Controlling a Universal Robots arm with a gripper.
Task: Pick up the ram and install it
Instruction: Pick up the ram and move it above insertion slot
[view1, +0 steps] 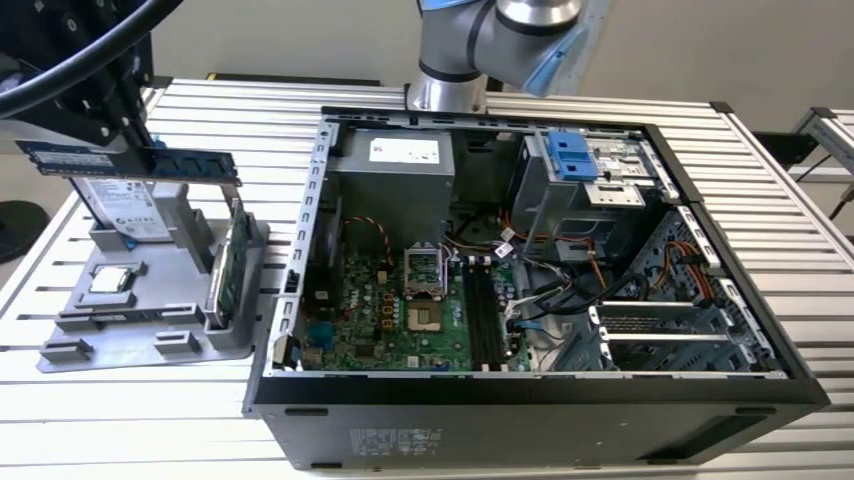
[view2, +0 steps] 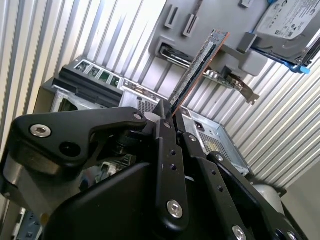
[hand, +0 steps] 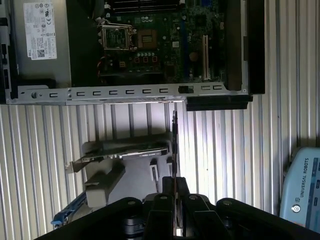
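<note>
gripper: the gripper (view2: 167, 116) is clenched on the ram (view1: 134, 163), pinching it near the middle of its length. The rest of the stick juts out free.
ram position: in the air on the exterior view's left, over the grey holder (view1: 147, 315) and just above the top edge of the hard drive (view1: 131, 210). It is well apart from the case (view1: 534, 390).
ram attitude: long edge roughly level in the exterior view. In the first wrist view it is edge-on (hand: 174, 145), in line with the gripper's axis.
why the middle grip: my read is that it leaves the long contact edge and most of the length free, so nothing fouls a slot.
target area: memory slots (view1: 483, 318), long and black, lie beside the socket on the motherboard (view1: 387, 310). They look unfilled, but I can't be sure.
holder layout: the hard drive and the green card (view1: 230, 270) stand on edge, probably so their top edges are reachable from above. The holder sits on the bench (view1: 134, 420) just beside the case, which keeps the carry short.
hidden: the gripper body is cut off by the frame edge in the exterior view. The linkage in the second wrist view covers the pad contact on the ram (view2: 196, 70). I can't tell whether the stick's lower edge is fully clear of the holder. The slot latches are too small to read.
</note>
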